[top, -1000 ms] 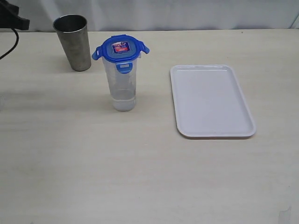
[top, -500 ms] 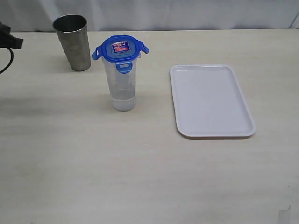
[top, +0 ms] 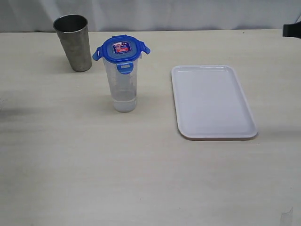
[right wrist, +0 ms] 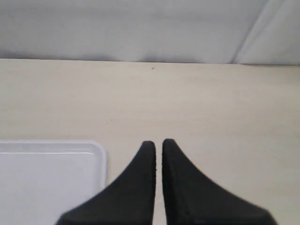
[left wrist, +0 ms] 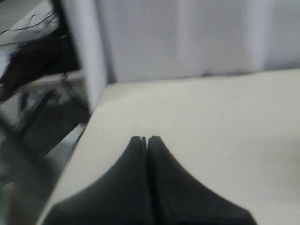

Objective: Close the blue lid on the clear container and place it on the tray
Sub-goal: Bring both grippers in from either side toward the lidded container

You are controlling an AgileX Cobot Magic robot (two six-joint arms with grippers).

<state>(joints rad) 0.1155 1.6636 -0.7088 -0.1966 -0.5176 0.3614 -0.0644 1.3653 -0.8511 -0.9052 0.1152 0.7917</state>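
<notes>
Container status: clear container [top: 123,89] stands upright on the table [top: 70,165], left of centre, not on the tray [top: 212,101]. Blue lid [top: 121,49] sits level on its rim, label up. The near flap is folded down against the container wall. The left and right flaps stick out and slightly down, unlatched. Far flap: can't tell.

Tray lies flat to the right of the container, well apart from it, long side running near to far. Metal cup [top: 73,42] is upright at far left, behind and left of the container, close but not touching.

Left gripper [left wrist: 146,139]: closed, fingertips pressed together, nothing between them. It sits by the table's left edge, toward the far corner. Its wrist picture is blurred, and what lies past the edge is too soft to name.

Right gripper [right wrist: 156,143]: closed too, only a hairline slit between the tips, holding nothing. It hangs over bare tabletop just right of the tray's far right corner and isn't touching the tray. In the exterior view only a dark bit of the right arm [top: 292,29] shows, at the far right edge.

Both grippers are well apart from the container.
</notes>
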